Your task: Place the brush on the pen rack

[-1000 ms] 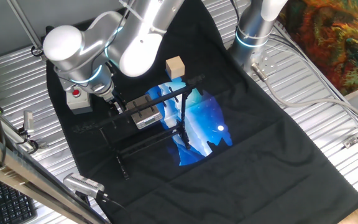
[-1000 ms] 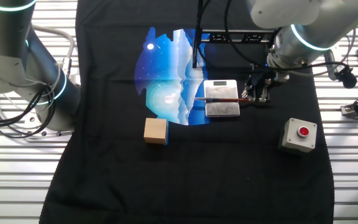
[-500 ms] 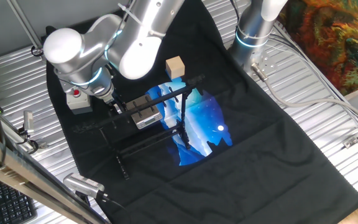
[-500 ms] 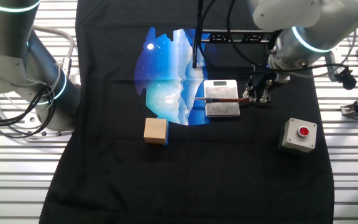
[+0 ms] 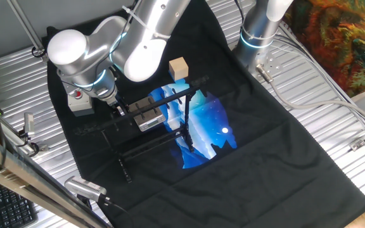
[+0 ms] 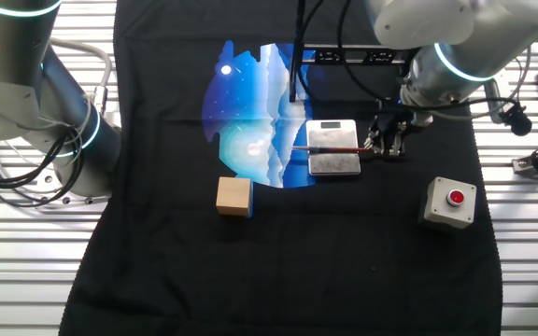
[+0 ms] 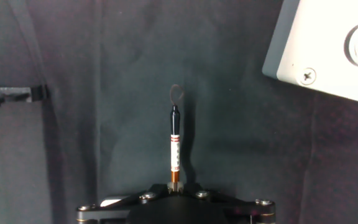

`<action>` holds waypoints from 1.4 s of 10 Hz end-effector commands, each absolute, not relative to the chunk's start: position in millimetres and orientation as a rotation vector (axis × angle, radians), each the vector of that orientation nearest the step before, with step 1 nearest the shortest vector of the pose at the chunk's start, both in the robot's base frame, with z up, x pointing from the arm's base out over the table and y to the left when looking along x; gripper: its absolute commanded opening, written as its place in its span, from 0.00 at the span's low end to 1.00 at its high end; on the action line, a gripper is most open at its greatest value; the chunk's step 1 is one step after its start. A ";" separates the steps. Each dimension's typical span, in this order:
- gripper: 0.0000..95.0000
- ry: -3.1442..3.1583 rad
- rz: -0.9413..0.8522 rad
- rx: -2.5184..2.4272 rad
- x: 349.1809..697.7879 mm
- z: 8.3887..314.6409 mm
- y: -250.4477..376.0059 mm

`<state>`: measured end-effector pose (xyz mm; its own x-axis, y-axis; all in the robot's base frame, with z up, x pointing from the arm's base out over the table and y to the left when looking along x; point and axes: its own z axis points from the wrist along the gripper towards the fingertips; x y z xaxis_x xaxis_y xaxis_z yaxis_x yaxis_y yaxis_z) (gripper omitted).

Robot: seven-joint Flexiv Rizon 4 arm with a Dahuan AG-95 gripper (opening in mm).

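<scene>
The brush [image 6: 330, 148], a thin reddish-brown stick, lies level across the flat top of the grey scale. Its right end reaches into my gripper [image 6: 384, 142], which hangs just right of the scale. In the hand view the brush [image 7: 174, 143] sticks out from between the jaws of my gripper [image 7: 174, 185], showing an orange shaft, a white band and a black tip over black cloth. The jaws are closed tight on its shaft. In the one fixed view the arm hides most of my gripper [image 5: 118, 109] next to the scale.
A wooden cube [image 6: 234, 197] stands in front of the scale on the left. A grey box with a red button [image 6: 450, 203] sits close to my gripper on the right, also seen as the box [image 7: 328, 43]. Long black rods [image 6: 294, 56] cross behind the scale.
The arm's upper links have shifted slightly and the gripper has hardly moved. The brush still lies across the scale in the same spot.
</scene>
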<state>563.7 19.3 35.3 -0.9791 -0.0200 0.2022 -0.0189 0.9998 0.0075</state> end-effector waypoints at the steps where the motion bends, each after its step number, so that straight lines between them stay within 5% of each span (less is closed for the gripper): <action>1: 0.40 -2.950 -0.010 0.052 563.5 34.5 19.4; 10: 0.40 -2.964 -0.007 0.041 562.2 25.9 19.0; 11: 0.20 -2.965 -0.007 0.040 562.1 25.3 19.0; 14: 0.20 -2.966 -0.003 0.038 561.8 22.6 19.0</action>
